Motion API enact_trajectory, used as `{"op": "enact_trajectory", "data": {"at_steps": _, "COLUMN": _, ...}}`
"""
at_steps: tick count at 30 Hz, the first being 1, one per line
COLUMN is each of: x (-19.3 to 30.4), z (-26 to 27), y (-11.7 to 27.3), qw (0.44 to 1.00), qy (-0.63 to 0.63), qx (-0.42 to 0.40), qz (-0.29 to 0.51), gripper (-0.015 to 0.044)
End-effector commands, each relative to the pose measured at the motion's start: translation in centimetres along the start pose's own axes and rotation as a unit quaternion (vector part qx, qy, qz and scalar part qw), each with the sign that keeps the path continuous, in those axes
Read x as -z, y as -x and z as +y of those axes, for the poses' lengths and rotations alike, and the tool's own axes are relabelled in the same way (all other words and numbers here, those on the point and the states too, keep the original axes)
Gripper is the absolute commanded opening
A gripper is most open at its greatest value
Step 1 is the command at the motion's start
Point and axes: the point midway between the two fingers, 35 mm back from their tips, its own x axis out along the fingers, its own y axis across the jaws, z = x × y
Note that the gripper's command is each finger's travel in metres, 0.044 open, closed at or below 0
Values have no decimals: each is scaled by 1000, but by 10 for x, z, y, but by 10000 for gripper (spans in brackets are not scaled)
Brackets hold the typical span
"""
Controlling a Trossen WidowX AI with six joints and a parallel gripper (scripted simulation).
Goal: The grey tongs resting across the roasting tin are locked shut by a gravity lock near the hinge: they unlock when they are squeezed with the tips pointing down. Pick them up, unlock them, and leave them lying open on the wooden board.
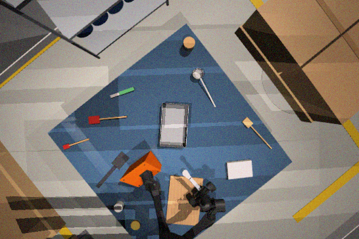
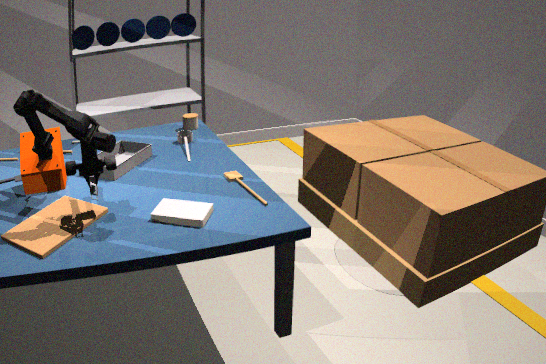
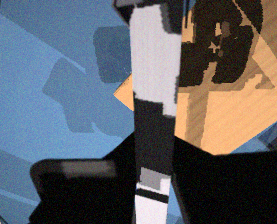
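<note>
The grey tongs (image 1: 191, 178) (image 2: 94, 187) (image 3: 155, 55) are off the roasting tin (image 1: 173, 125) (image 2: 131, 158). My gripper (image 1: 197, 194) (image 2: 93, 174) (image 3: 149, 134) is shut on them and holds them in the air, over the far part of the wooden board (image 1: 174, 211) (image 2: 42, 242) (image 3: 249, 110). In the top view their pale end reaches past the board's far edge. The gripper's shadow falls on the board. The tongs' arms look close together in the wrist view; whether the lock is on cannot be seen.
An orange block (image 1: 139, 170) (image 2: 42, 164) stands left of the board, by the arm. A white box (image 1: 239, 169) (image 2: 182, 211) lies to the right. A ladle (image 1: 208, 91) (image 2: 187, 146) and a wooden mallet (image 1: 248, 123) (image 2: 233, 175) lie farther off.
</note>
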Motion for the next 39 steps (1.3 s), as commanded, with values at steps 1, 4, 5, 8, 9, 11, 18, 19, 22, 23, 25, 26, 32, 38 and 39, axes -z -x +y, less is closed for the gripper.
{"op": "enact_trajectory", "data": {"at_steps": 1, "x": -9, "z": -15, "y": 1, "qw": 1000, "qy": -12, "qx": -6, "qz": 3, "gripper": -150}}
{"op": "enact_trajectory", "data": {"at_steps": 4, "x": -16, "z": -28, "y": 1, "qw": 1000, "qy": -24, "qx": -9, "qz": 4, "gripper": -150}}
{"op": "enact_trajectory", "data": {"at_steps": 5, "x": -18, "z": -33, "y": 1, "qw": 1000, "qy": -27, "qx": -9, "qz": 5, "gripper": -150}}
{"op": "enact_trajectory", "data": {"at_steps": 8, "x": -24, "z": -45, "y": 2, "qw": 999, "qy": -38, "qx": -11, "qz": 4, "gripper": -150}}
{"op": "enact_trajectory", "data": {"at_steps": 9, "x": -26, "z": -49, "y": 2, "qw": 999, "qy": -41, "qx": -12, "qz": 3, "gripper": -150}}
{"op": "enact_trajectory", "data": {"at_steps": 11, "x": -29, "z": -58, "y": 3, "qw": 999, "qy": -48, "qx": -14, "qz": 2, "gripper": -150}}
{"op": "enact_trajectory", "data": {"at_steps": 18, "x": -40, "z": -87, "y": 8, "qw": 997, "qy": -71, "qx": -19, "qz": -6, "gripper": -150}}
{"op": "enact_trajectory", "data": {"at_steps": 19, "x": -41, "z": -91, "y": 8, "qw": 997, "qy": -74, "qx": -20, "qz": -7, "gripper": -150}}
{"op": "enact_trajectory", "data": {"at_steps": 22, "x": -45, "z": -103, "y": 11, "qw": 996, "qy": -83, "qx": -21, "qz": -13, "gripper": -150}}
{"op": "enact_trajectory", "data": {"at_steps": 23, "x": -46, "z": -107, "y": 12, "qw": 996, "qy": -86, "qx": -22, "qz": -15, "gripper": -150}}
{"op": "enact_trajectory", "data": {"at_steps": 25, "x": -48, "z": -116, "y": 14, "qw": 995, "qy": -92, "qx": -22, "qz": -19, "gripper": -150}}
{"op": "enact_trajectory", "data": {"at_steps": 26, "x": -49, "z": -120, "y": 15, "qw": 995, "qy": -95, "qx": -23, "qz": -21, "gripper": -150}}
{"op": "enact_trajectory", "data": {"at_steps": 32, "x": -53, "z": -143, "y": 23, "qw": 993, "qy": -109, "qx": -24, "qz": -37, "gripper": -150}}
{"op": "enact_trajectory", "data": {"at_steps": 38, "x": -55, "z": -166, "y": 33, "qw": 991, "qy": -122, "qx": -22, "qz": -57, "gripper": -150}}
{"op": "enact_trajectory", "data": {"at_steps": 39, "x": -55, "z": -170, "y": 34, "qw": 990, "qy": -124, "qx": -22, "qz": -60, "gripper": -150}}
